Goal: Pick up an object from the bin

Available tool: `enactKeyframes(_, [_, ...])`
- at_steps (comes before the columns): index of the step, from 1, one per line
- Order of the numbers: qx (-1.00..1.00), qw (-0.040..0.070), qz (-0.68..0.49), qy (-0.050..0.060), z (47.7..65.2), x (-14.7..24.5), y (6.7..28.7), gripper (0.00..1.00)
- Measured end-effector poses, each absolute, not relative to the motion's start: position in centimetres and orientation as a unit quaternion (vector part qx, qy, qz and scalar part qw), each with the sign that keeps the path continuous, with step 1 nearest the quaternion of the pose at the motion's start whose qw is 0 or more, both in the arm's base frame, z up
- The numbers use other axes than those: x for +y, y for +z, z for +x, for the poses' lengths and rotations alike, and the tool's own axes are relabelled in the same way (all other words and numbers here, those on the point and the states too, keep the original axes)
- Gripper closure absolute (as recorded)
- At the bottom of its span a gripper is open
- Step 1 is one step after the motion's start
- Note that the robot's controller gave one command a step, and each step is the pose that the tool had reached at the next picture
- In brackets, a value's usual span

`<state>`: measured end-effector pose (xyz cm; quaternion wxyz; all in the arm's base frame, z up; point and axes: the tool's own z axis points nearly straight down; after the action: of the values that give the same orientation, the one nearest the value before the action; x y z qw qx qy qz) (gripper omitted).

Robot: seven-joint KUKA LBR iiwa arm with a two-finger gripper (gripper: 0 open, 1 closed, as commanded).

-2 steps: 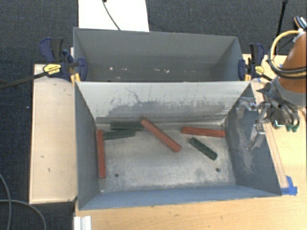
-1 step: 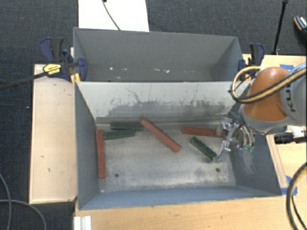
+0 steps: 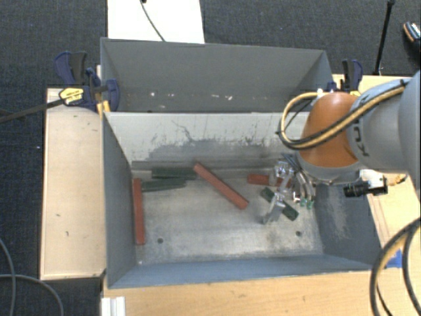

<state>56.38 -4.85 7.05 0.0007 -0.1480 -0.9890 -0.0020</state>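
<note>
Gripper [image 3: 283,203], right of slanted red-brown bar [image 3: 220,185], over what seems a dark green block [image 3: 289,211], half hidden; grip state cannot be told

- The claw [image 3: 281,201] is down in the right part of the bin [image 3: 210,78].
- A small block [image 3: 288,210] lies right by the claw.
- A short block [image 3: 258,178] lies just left of the claw and a bit behind it.
- A long slanted block [image 3: 221,185] lies farther left.
- Two flat sticks [image 3: 168,174] lie past that, side by side.
- A wall stick [image 3: 138,210] lies farthest from the claw, along the left wall.

Three red bars [image 3: 220,185], about three green bars [image 3: 168,173]
</note>
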Motion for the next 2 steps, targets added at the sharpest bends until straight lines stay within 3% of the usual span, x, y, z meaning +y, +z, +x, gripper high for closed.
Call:
enactKeyframes(1, [-0.999,-0.003,-0.049,-0.002,58.11,5.67,7.09,0.00])
enactKeyframes(2, [-0.999,-0.002,-0.049,0.000,58.07,5.23,7.06,1.00])
